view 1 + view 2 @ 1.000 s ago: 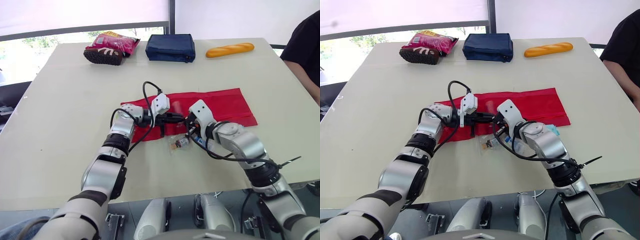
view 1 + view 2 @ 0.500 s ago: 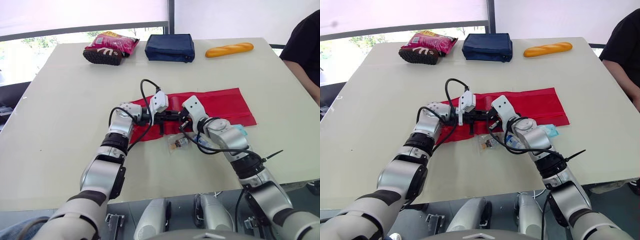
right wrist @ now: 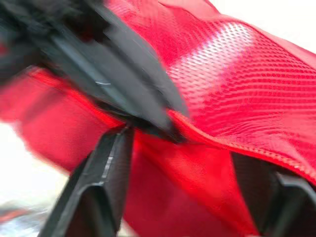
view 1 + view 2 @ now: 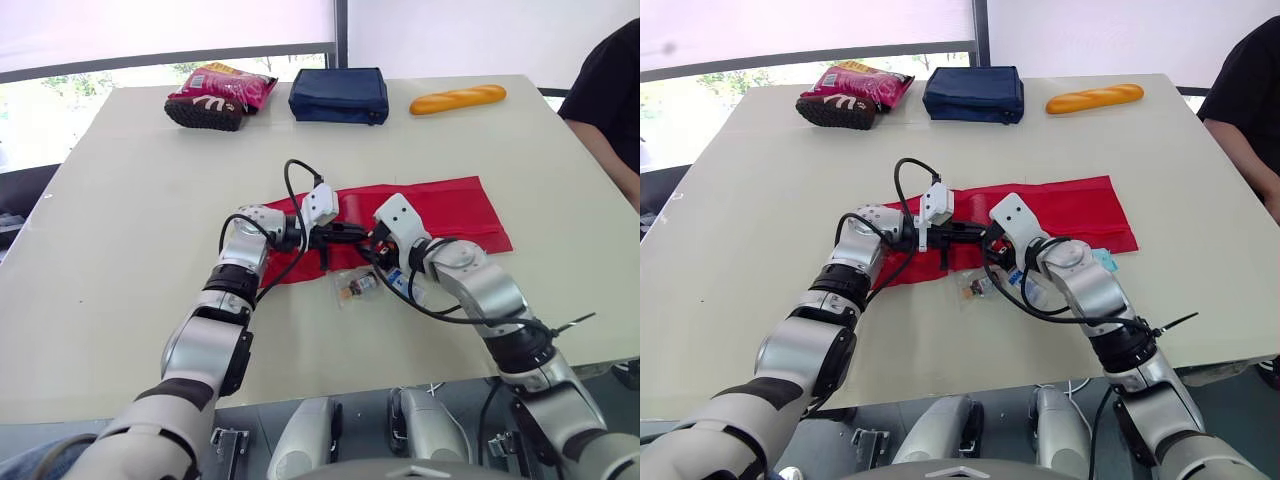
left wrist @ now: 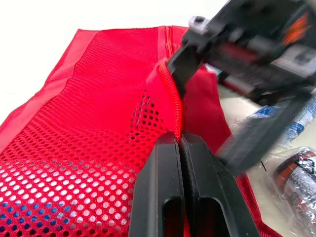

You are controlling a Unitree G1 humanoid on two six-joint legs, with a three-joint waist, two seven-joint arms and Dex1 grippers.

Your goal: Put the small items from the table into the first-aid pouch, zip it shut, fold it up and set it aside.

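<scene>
Right fingers (image 3: 106, 182) shifted right, spread | left fingers (image 5: 165, 187) pinch pouch (image 4: 450, 210) edge

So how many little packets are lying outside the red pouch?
3. A clear packet lies just in front of the red pouch. A blue-and-white packet sits beside it under the right arm. A teal packet peeks out on that arm's right side. The arm may hide more.

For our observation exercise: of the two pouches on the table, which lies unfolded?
The red mesh pouch, spread flat in the middle; the navy pouch sits compact and closed at the far edge.
</scene>
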